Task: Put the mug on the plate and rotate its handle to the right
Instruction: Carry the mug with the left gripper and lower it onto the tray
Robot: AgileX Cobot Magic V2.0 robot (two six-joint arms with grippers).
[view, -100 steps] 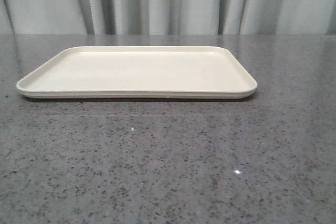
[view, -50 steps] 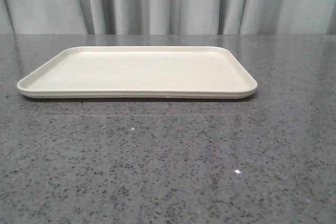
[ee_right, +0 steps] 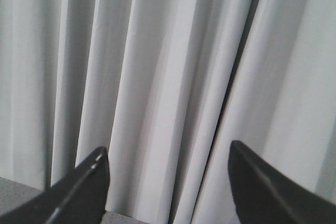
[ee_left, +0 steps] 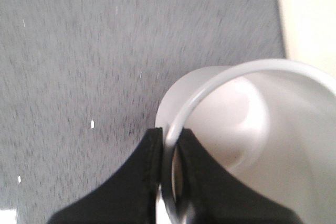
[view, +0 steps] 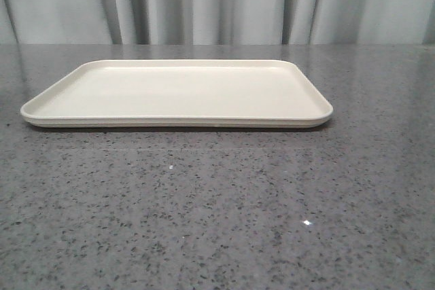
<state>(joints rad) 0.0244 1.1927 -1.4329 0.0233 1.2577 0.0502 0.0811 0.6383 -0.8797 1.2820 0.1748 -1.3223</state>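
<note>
The cream plate [view: 177, 93] lies flat on the grey stone table in the front view, with nothing on it. Neither arm nor the mug shows in that view. In the left wrist view my left gripper [ee_left: 170, 136] is shut on the rim of the white mug [ee_left: 252, 124], one finger inside the mug and one outside. The mug hangs over the grey table beside a corner of the plate [ee_left: 310, 19]. The mug's handle and face print are hidden. In the right wrist view my right gripper [ee_right: 168, 158] is open and empty, facing the curtain.
A pale pleated curtain [view: 217, 5] hangs behind the table's far edge. The speckled grey tabletop [view: 217, 215] stretches in front of the plate.
The front view shows almost no change; the plate's left end seems shifted very slightly.
</note>
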